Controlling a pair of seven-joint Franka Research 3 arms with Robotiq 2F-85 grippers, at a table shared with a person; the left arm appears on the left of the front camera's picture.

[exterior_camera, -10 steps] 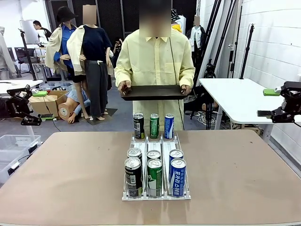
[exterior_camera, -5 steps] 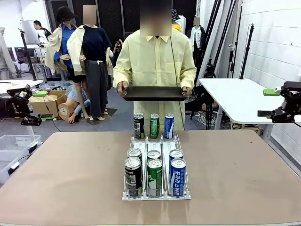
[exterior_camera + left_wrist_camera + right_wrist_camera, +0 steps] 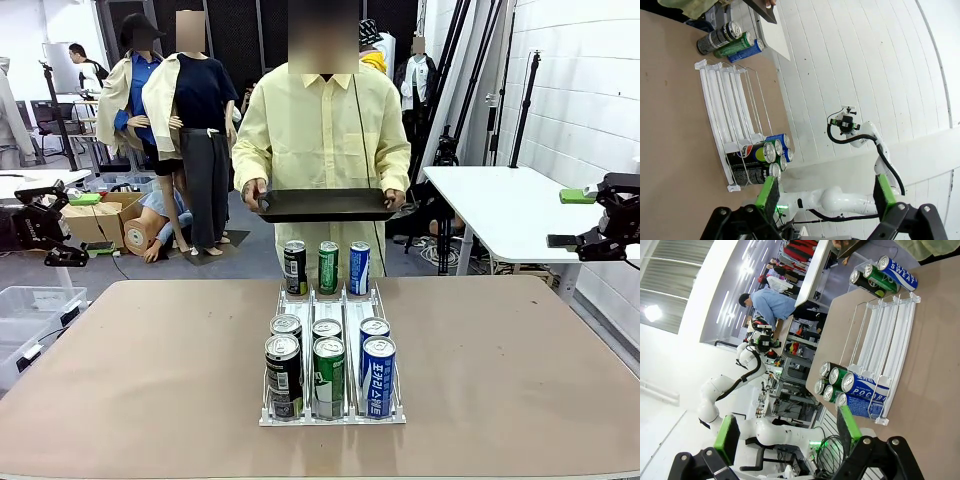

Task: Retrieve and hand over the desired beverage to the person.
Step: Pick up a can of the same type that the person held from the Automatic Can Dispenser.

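The person (image 3: 325, 130) stands at the table's far side and holds a black tray (image 3: 325, 205) in both hands. A white wire rack (image 3: 333, 415) at the table's middle carries beverage cans in three lanes. At its near end stand black cans (image 3: 283, 375), green cans (image 3: 328, 377) and blue cans (image 3: 378, 376), two deep. One black (image 3: 295, 268), one green (image 3: 328, 267) and one blue can (image 3: 359, 268) stand at the far end. My left gripper (image 3: 85, 222) (image 3: 825, 200) hangs open beyond the table's left side, my right gripper (image 3: 565, 218) (image 3: 790, 437) open beyond the right side. Both hold nothing.
The brown table (image 3: 150, 380) lies bare on both sides of the rack. A white side table (image 3: 500, 210) stands at the right behind my right gripper. Boxes and a clear bin (image 3: 30, 310) sit on the floor at the left.
The person has shifted a little and the tray sits slightly lower than before. Neither arm has moved, and the cans stand as they did.
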